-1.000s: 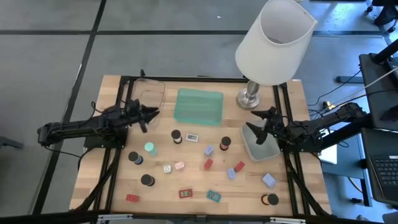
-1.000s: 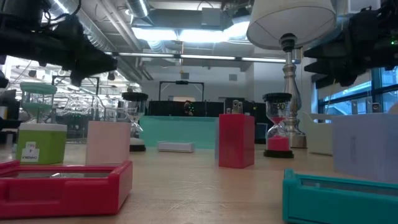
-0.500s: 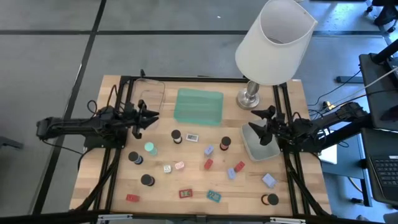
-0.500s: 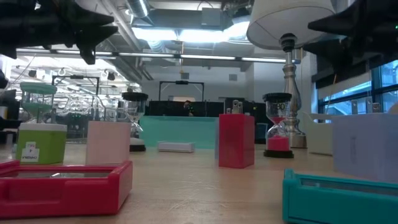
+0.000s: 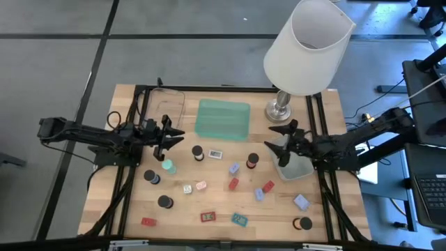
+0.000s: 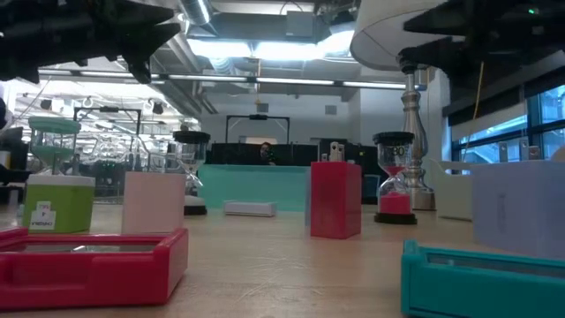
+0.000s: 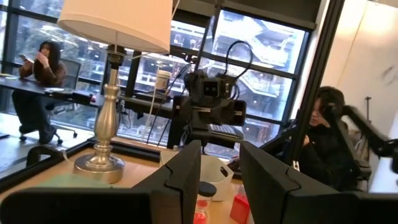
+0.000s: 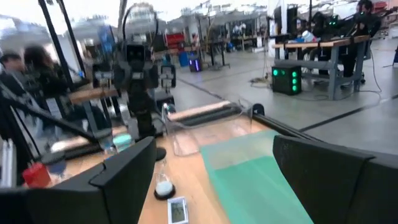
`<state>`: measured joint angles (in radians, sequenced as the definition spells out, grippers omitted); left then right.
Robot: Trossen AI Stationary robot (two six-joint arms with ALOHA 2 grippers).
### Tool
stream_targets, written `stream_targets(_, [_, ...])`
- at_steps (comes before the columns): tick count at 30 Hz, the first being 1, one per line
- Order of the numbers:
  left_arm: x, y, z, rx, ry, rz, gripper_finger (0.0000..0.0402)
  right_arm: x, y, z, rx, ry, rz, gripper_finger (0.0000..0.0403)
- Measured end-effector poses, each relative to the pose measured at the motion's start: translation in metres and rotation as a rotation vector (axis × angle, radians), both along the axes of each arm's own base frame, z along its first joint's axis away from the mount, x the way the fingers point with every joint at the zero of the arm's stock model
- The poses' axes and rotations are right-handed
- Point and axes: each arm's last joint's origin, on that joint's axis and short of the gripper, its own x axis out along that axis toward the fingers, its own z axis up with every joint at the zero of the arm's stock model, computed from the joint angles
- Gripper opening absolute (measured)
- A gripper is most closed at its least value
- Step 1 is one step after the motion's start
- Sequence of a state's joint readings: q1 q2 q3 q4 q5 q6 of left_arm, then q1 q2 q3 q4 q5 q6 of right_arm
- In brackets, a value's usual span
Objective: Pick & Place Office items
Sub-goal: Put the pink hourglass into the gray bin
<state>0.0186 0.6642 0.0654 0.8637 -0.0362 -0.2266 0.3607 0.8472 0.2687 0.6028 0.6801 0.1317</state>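
1. The left end effector (image 5: 174, 136) hangs above the table (image 5: 125, 202), between the clear tray (image 5: 169, 108) and the mint-green cap (image 5: 167, 166), its fingers spread a little with nothing between them.
2. The right end effector (image 5: 277, 139) is up over the back-left edge of the grey tray (image 5: 296, 169), just beside the lamp (image 5: 306, 42) base, fingers spread wide and holding nothing.
3. The office items lie scattered over the front half of the table: black caps (image 5: 197, 150), a red block (image 5: 233, 183), a lavender block (image 5: 301, 202), and flat red (image 5: 208, 217) and teal rectangles (image 5: 240, 219) at the front edge.
4. The green tray (image 5: 223, 118) sits at the back centre.
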Motion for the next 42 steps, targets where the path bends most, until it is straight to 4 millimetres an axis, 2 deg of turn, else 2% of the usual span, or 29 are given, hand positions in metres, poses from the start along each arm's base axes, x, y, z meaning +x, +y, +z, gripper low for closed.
stream_targets(4, [0.003, -0.002, -0.001, 0.013, -0.002, -0.009, 0.0107, 0.027, 0.011, 0.005, -0.035, 0.078, 0.027, 0.0327])
stream_targets(9, [0.004, -0.004, -0.002, 0.022, 0.008, -0.026, 0.0107, 0.058, 0.025, 0.004, -0.172, 0.283, 0.142, 0.0327])
stream_targets(13, [0.005, -0.007, -0.003, 0.054, 0.015, -0.035, 0.0107, 0.075, 0.032, 0.002, -0.178, 0.398, 0.157, 0.0327])
stream_targets(16, [0.006, -0.008, -0.004, 0.064, 0.022, -0.03, 0.0107, 0.083, 0.035, 0.009, -0.138, 0.444, 0.149, 0.0328])
stream_targets(20, [0.006, -0.006, -0.004, 0.068, 0.026, 0.018, 0.0107, 0.086, 0.036, 0.024, -0.103, 0.514, 0.135, 0.0336])
stream_targets(23, [0.006, -0.006, -0.004, 0.064, 0.029, 0.035, 0.0107, 0.085, 0.037, 0.027, -0.066, 0.56, 0.14, 0.0351])
stream_targets(31, [0.006, -0.005, -0.005, 0.057, 0.033, 0.062, 0.0107, 0.079, 0.038, 0.012, 0.013, 0.649, 0.244, 0.0373])
stream_targets(37, [0.006, -0.002, -0.008, 0.037, 0.071, 0.155, 0.0107, 0.075, 0.035, 0.004, -0.061, 0.701, 0.203, 0.0373])
stream_targets(42, [0.006, 0.0, -0.01, 0.025, 0.091, 0.211, 0.0107, 0.072, 0.033, -0.005, -0.042, 0.716, 0.186, 0.0373])
